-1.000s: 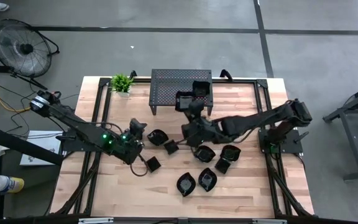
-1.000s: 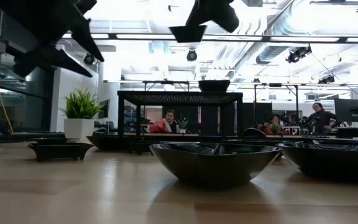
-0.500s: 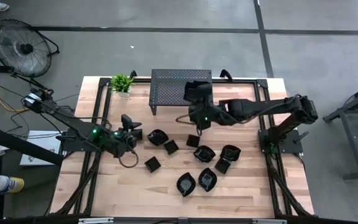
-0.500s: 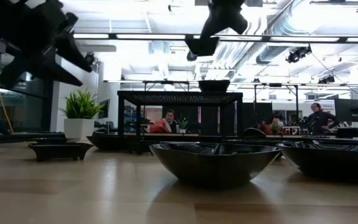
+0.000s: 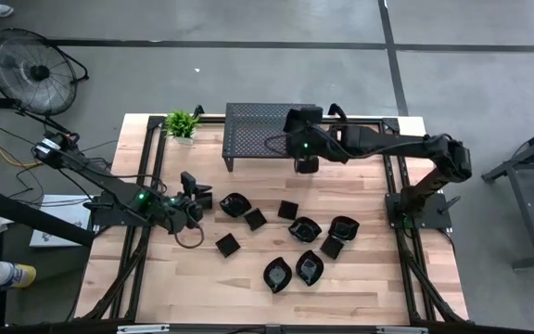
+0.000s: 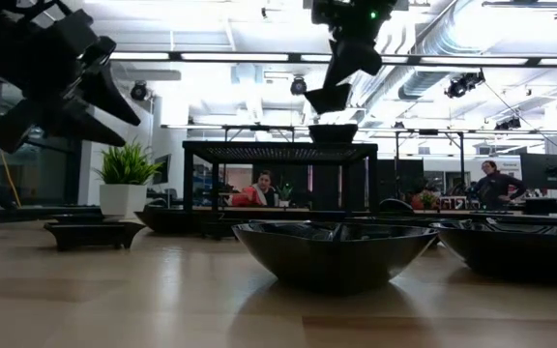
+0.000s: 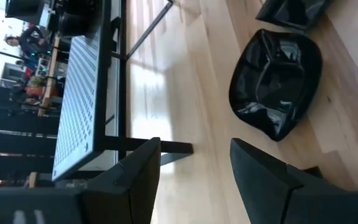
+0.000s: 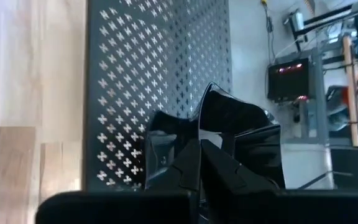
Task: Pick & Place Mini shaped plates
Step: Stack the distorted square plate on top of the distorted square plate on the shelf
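Note:
Several glossy black mini plates lie on the wooden table, among them a roundish one (image 5: 235,204) (image 7: 278,84) and a large one close to the low camera (image 6: 333,253). One more plate (image 6: 333,131) sits on the black perforated stand (image 5: 258,121). My right gripper (image 5: 302,121) (image 8: 199,149) hovers over the stand's right end, shut on another plate (image 6: 327,98). My left gripper (image 5: 196,190) (image 7: 194,165) is open, hovering just left of the roundish plate and touching nothing. My right gripper pinches a mini plate by its rim (image 8: 205,134) between the two fingers. The fingers come from above, slanting toward the table's left. The plate is lifted clear and hangs tilted below the fingers (image 6: 348,60), just above the stand's top and the plate sitting there.
A small potted plant (image 5: 182,123) stands at the table's far left corner beside the stand. A fan (image 5: 35,60) stands on the floor beyond the table's left side. Bare wood lies along the near edge (image 5: 202,292). People sit in the room behind the table (image 6: 259,190).
My right gripper has carried its plate from above the cluster in the middle of the table toward the far edge, and it is now over the stand's right end. My left gripper drew back a little toward the table's left and stays open.

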